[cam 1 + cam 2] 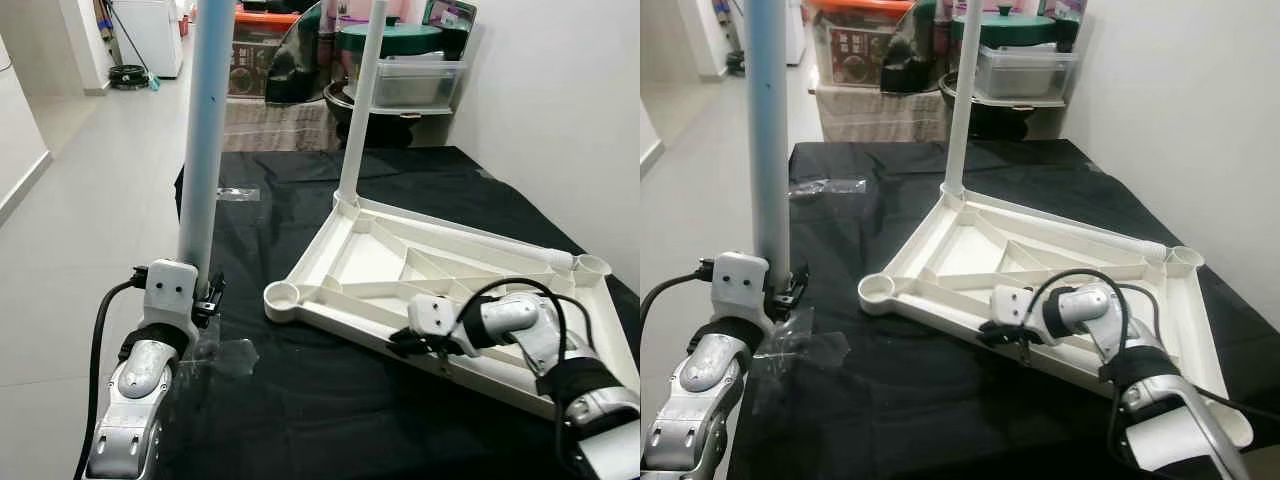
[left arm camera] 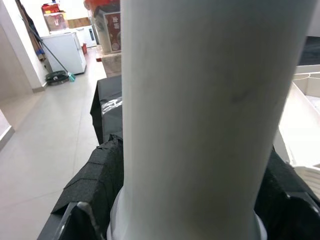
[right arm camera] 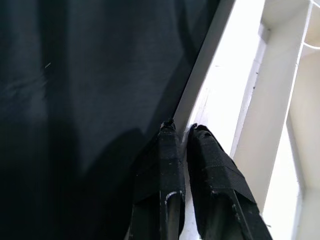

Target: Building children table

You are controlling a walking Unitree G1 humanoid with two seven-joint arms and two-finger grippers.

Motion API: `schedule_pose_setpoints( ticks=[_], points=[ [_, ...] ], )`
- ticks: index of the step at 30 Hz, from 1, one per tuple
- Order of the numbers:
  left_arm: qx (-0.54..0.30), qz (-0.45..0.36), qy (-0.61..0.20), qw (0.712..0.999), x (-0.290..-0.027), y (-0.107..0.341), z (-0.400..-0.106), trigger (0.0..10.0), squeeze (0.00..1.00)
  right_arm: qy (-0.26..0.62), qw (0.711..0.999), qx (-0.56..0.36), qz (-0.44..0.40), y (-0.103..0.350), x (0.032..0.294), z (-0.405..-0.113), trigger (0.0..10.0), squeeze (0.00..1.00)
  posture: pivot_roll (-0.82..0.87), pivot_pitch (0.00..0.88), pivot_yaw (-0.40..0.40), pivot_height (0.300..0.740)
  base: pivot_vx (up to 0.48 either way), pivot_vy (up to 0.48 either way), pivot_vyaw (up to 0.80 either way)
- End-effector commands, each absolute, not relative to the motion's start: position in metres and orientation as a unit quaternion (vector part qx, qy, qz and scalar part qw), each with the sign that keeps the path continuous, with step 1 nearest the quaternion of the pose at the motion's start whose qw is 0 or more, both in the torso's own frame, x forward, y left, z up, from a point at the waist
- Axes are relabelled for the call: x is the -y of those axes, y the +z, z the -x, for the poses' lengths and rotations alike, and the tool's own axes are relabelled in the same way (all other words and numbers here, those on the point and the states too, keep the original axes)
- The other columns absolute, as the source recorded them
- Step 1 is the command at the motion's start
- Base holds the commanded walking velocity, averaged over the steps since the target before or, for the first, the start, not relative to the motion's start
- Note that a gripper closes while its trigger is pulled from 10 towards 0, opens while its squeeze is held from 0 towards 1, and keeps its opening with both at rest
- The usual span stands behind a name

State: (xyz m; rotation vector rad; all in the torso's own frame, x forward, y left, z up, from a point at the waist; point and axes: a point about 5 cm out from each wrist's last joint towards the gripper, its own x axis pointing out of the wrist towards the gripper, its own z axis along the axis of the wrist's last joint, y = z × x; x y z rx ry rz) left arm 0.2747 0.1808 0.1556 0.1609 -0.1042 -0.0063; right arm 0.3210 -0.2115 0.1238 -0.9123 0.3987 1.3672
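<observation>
An upturned white table top [image 1: 380, 255] lies on the black-covered table. One white leg [image 1: 362, 100] stands fitted in its far corner. The near corner socket [image 1: 282, 295] is empty, as is the socket at the right corner [image 1: 590, 265]. My left gripper [image 1: 207, 297] is shut on a second pale leg [image 1: 205, 130], held upright at the table's left edge, apart from the top. That leg [image 2: 210, 115] looms close in the left wrist view. My right gripper [image 1: 400, 343] is shut on the top's near rim [image 3: 205, 65], its fingers [image 3: 170, 150] pinching that edge.
Crumpled clear plastic wrap [image 1: 225, 355] lies on the cloth by my left gripper, another piece [image 1: 238, 193] farther back. Storage boxes and pots [image 1: 400, 70] stand behind the table. A white wall runs along the right; tiled floor [image 1: 70, 200] opens to the left.
</observation>
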Motion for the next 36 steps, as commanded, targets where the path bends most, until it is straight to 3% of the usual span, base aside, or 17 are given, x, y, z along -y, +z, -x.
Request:
schedule_pose_setpoints(
  ticks=[1,5,7,10,18,21,22,23,24,25,26,29,30,32,33,34,36],
  points=[
    [0.054,-0.088,-0.01,0.995,-0.179,0.157,-0.277,10.0,0.0,0.678,0.551,-0.248,0.419,0.086,0.208,-0.294,0.0,0.0,0.08,0.0,-0.072,0.74,0.0,0.0,0.0],
    [0.055,-0.089,-0.012,0.994,-0.18,0.157,-0.277,10.0,0.0,0.687,0.505,-0.247,0.461,0.086,0.218,-0.286,0.0,0.0,0.08,0.0,-0.068,0.74,0.0,0.0,0.0],
    [0.055,-0.089,-0.012,0.994,-0.18,0.157,-0.277,10.0,0.0,0.687,0.505,-0.247,0.461,0.086,0.218,-0.286,0.0,0.0,0.08,0.0,-0.068,0.74,0.0,0.0,0.0],
    [0.054,-0.09,-0.019,0.994,-0.177,0.156,-0.279,10.0,0.0,0.7,0.426,-0.239,0.521,0.094,0.233,-0.278,0.0,0.0,0.07,0.0,-0.061,0.74,0.0,0.0,0.0],
    [0.056,-0.089,-0.024,0.994,-0.175,0.157,-0.28,10.0,0.0,0.725,0.384,-0.225,0.525,0.097,0.235,-0.27,0.0,0.0,0.07,0.0,-0.061,0.74,0.0,0.0,0.0],
    [0.056,-0.089,-0.027,0.994,-0.174,0.157,-0.281,10.0,0.0,0.736,0.405,-0.221,0.496,0.099,0.23,-0.269,0.0,0.0,0.07,0.0,-0.059,0.74,0.0,0.0,0.0],
    [0.055,-0.089,-0.028,0.994,-0.174,0.157,-0.281,10.0,0.0,0.728,0.453,-0.205,0.472,0.103,0.221,-0.275,0.0,0.0,0.07,0.0,-0.06,0.74,0.0,0.0,0.0],
    [0.055,-0.089,-0.028,0.994,-0.174,0.157,-0.281,10.0,0.0,0.728,0.453,-0.205,0.472,0.103,0.221,-0.275,0.0,0.0,0.07,0.0,-0.06,0.74,0.0,0.0,0.0],
    [0.055,-0.089,-0.028,0.994,-0.174,0.156,-0.281,10.0,0.0,0.722,0.495,-0.19,0.445,0.107,0.213,-0.28,1.9,0.0,0.07,0.0,-0.06,0.74,0.0,0.0,0.0],
    [0.055,-0.089,-0.028,0.994,-0.174,0.156,-0.281,10.0,0.0,0.722,0.495,-0.19,0.445,0.107,0.213,-0.28,1.9,0.0,0.07,0.0,-0.06,0.74,0.0,0.0,0.0],
    [0.055,-0.089,-0.028,0.994,-0.174,0.156,-0.282,10.0,0.0,0.705,0.546,-0.171,0.42,0.115,0.204,-0.289,10.0,0.0,0.07,0.0,-0.06,0.74,0.0,0.0,0.0],
    [0.056,-0.089,-0.027,0.994,-0.175,0.156,-0.282,10.0,0.0,0.67,0.624,-0.131,0.379,0.132,0.19,-0.307,10.0,0.0,0.07,0.0,-0.06,0.74,0.0,0.0,0.0],
    [0.056,-0.089,-0.027,0.994,-0.175,0.156,-0.282,10.0,0.0,0.67,0.624,-0.131,0.379,0.132,0.19,-0.307,10.0,0.0,0.07,0.0,-0.06,0.74,0.0,0.0,0.0],
    [0.056,-0.088,-0.026,0.994,-0.175,0.157,-0.282,10.0,0.0,0.63,0.716,-0.082,0.291,0.16,0.174,-0.33,10.0,0.1,0.07,0.0,-0.061,0.74,0.0,0.0,0.0],
    [0.056,-0.088,-0.026,0.994,-0.175,0.157,-0.282,10.0,0.0,0.63,0.716,-0.082,0.291,0.16,0.174,-0.33,10.0,0.1,0.07,0.0,-0.061,0.74,0.0,0.0,0.0],
    [0.057,-0.088,-0.026,0.994,-0.175,0.157,-0.282,10.0,0.0,0.618,0.743,-0.062,0.249,0.171,0.168,-0.337,10.0,1.0,0.07,0.0,-0.062,0.74,0.0,0.0,0.0],
    [0.057,-0.088,-0.026,0.994,-0.175,0.157,-0.282,10.0,0.0,0.618,0.743,-0.062,0.249,0.171,0.168,-0.337,10.0,1.0,0.07,0.0,-0.062,0.74,0.0,0.0,0.0]
  ],
)
